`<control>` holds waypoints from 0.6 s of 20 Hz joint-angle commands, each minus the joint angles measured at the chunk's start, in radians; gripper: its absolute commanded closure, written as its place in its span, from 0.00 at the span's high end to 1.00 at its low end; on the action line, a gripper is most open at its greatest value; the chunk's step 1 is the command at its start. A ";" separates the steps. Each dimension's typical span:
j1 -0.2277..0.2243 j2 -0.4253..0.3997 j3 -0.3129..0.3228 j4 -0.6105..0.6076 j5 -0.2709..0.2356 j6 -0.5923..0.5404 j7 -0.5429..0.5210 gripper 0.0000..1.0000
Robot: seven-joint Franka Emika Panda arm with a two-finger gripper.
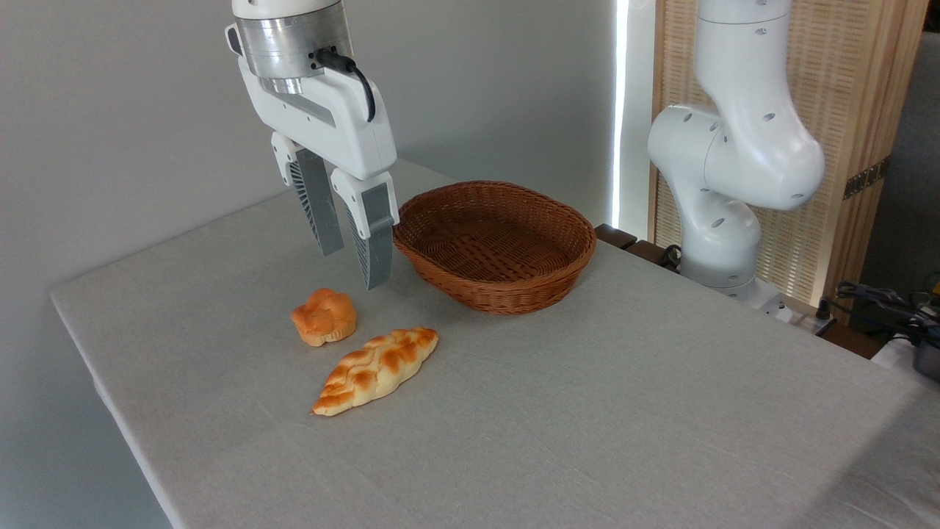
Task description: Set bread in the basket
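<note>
Bread (324, 317) sits on the table (587, 411), below the jaws and a little left and toward the camera. Gripper (355, 268) hangs above it, jaws spread, holding nothing. Bun is round, so no long axis to align. Basket (543, 283), empty, lies right of the gripper; braided loaf (376, 370) just beside the bun.

place: robot lab | signs: white arm base (723, 242) bolted beside cloth-covered table (587, 411) | cables (874, 297) at right edge | plain grey wall (110, 110)
</note>
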 commanded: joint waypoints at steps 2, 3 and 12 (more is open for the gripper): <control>-0.002 -0.006 0.000 -0.006 0.013 0.013 -0.003 1.00; -0.002 -0.006 -0.004 -0.006 0.012 0.013 -0.003 1.00; -0.005 -0.008 -0.011 -0.017 0.012 0.013 -0.006 1.00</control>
